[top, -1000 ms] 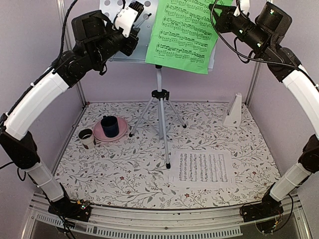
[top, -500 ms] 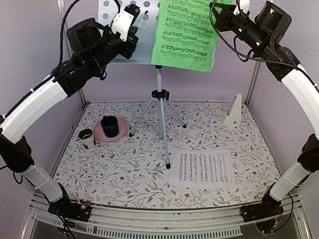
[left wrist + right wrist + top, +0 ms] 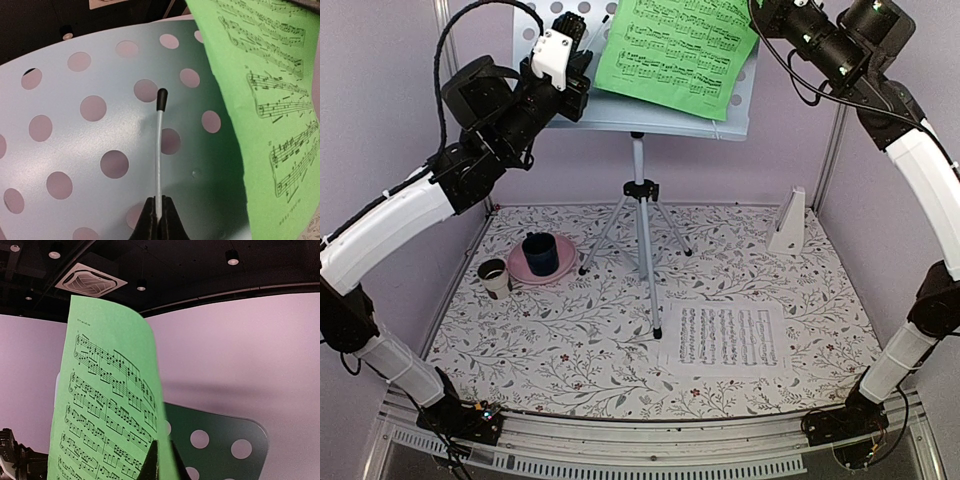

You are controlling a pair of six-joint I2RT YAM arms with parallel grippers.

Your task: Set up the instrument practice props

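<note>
The pale grey music stand (image 3: 642, 230) stands at the back centre, its hole-punched desk (image 3: 650, 108) tilted up. My left gripper (image 3: 588, 38) is shut on the desk's thin white retaining wire (image 3: 159, 150), which has a black tip, in front of the desk (image 3: 95, 150). My right gripper (image 3: 767, 12) is shut on the right edge of the green sheet of music (image 3: 675, 50) and holds it slanted over the desk (image 3: 220, 440). The green sheet also shows in the left wrist view (image 3: 270, 100) and the right wrist view (image 3: 105, 410). The white sheet (image 3: 728, 337) lies flat at front right. The white metronome (image 3: 788, 222) stands at back right.
A dark blue cup (image 3: 540, 253) stands on a pink plate (image 3: 520, 272) at the left, with a small white cup (image 3: 493, 275) beside it. The tripod legs spread over the floral mat (image 3: 570, 350). Lilac walls close in the back and sides.
The green sheet has risen and swung to a slant, its lower edge lifted. My left gripper has barely moved. My right gripper has moved up.
</note>
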